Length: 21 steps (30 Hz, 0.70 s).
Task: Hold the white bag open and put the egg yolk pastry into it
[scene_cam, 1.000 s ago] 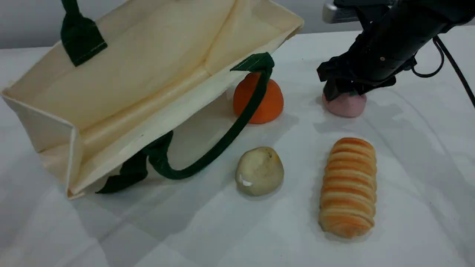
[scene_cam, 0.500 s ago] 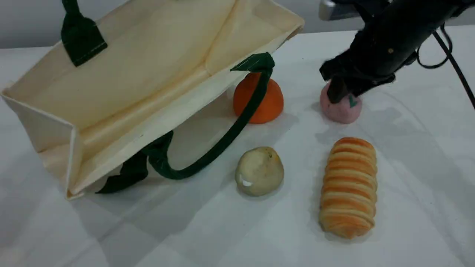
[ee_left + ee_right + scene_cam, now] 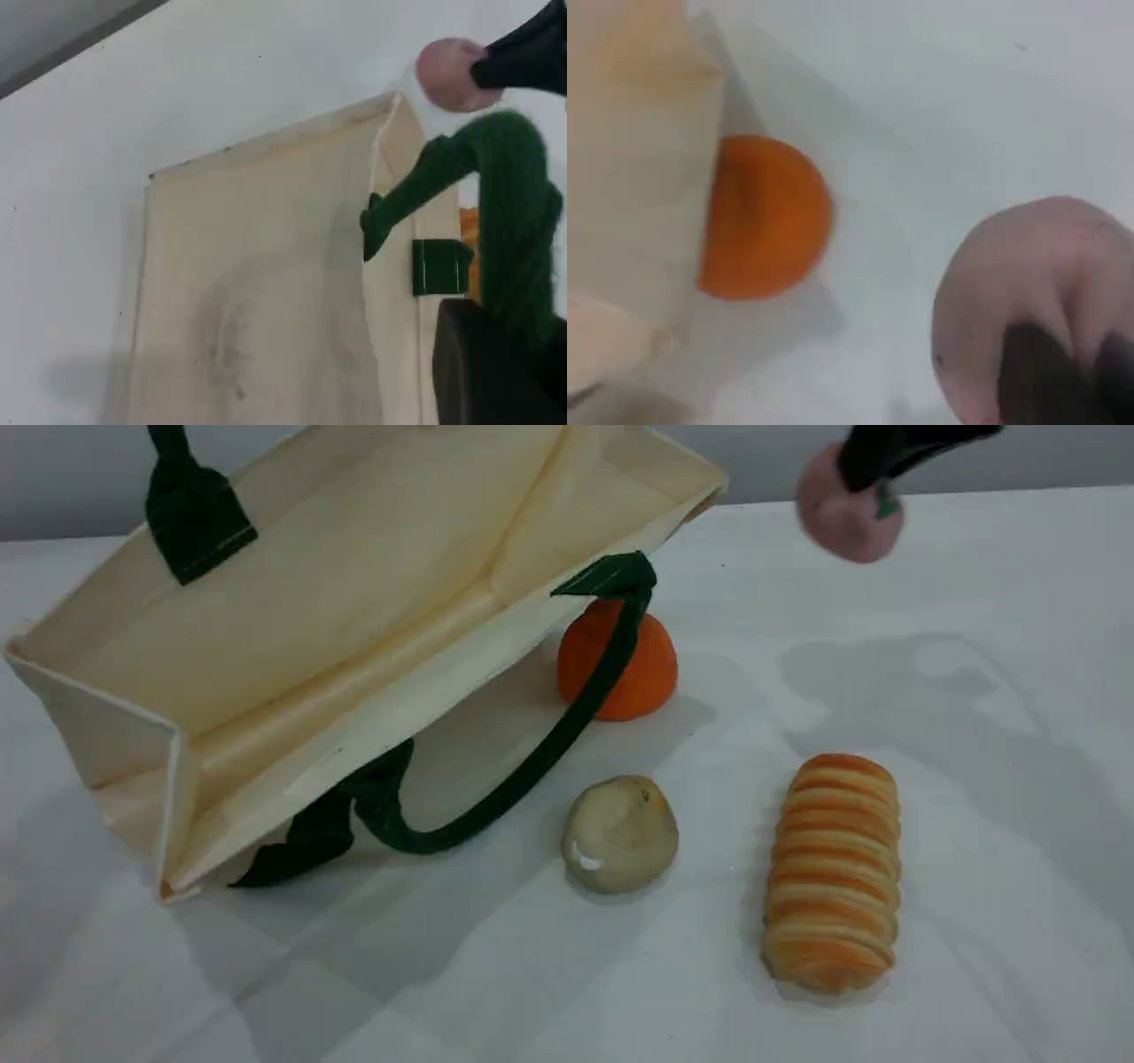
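Scene view shows the white bag lying on the table with its mouth propped wide toward us, one dark green rope handle trailing out over the cloth. A pale round item sits untouched on the table, just in front of that handle loop and apart from the bag's opening. The right gripper is up near the top edge with its fingers clamped on a pink ball, lifted clear of the table; judging by the task, that is the egg yolk pastry, still to be carried into the bag. An orange fruit rests against the bag's lower rim and a striped bread roll lies to the right of the pale round item. From the left wrist camera you get what the scene view cuts off: the left gripper pinched shut on the upper rope handle, holding that side of the bag raised, with the pink ball in sight beyond the rim. The right wrist camera adds a close look at dark fingertips pressed into the pink ball to the right of the orange fruit.
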{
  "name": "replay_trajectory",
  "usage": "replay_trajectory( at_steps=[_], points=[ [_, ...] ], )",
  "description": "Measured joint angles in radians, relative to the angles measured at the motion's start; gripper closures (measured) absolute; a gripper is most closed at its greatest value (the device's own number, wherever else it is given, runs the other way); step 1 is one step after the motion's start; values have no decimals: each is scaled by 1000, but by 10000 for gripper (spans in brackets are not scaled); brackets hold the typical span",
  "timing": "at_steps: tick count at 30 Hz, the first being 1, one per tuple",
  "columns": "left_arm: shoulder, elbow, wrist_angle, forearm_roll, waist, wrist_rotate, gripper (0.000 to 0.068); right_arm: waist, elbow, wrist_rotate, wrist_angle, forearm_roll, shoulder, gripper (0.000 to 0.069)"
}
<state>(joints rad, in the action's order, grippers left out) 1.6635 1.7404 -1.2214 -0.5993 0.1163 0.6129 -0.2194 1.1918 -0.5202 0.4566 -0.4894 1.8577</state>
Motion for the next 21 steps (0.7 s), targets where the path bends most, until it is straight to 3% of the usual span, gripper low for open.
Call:
replay_trajectory(
  at_steps=[6, 15, 21],
  points=[
    [0, 0, 0, 0, 0, 3, 593, 45, -45, 104, 32, 79, -83, 643],
    [0, 0, 0, 2, 0, 3, 593, 39, -129, 102, -26, 62, -284, 643],
    [0, 0, 0, 2, 0, 3, 593, 39, -129, 102, -46, 49, -198, 643]
  ],
)
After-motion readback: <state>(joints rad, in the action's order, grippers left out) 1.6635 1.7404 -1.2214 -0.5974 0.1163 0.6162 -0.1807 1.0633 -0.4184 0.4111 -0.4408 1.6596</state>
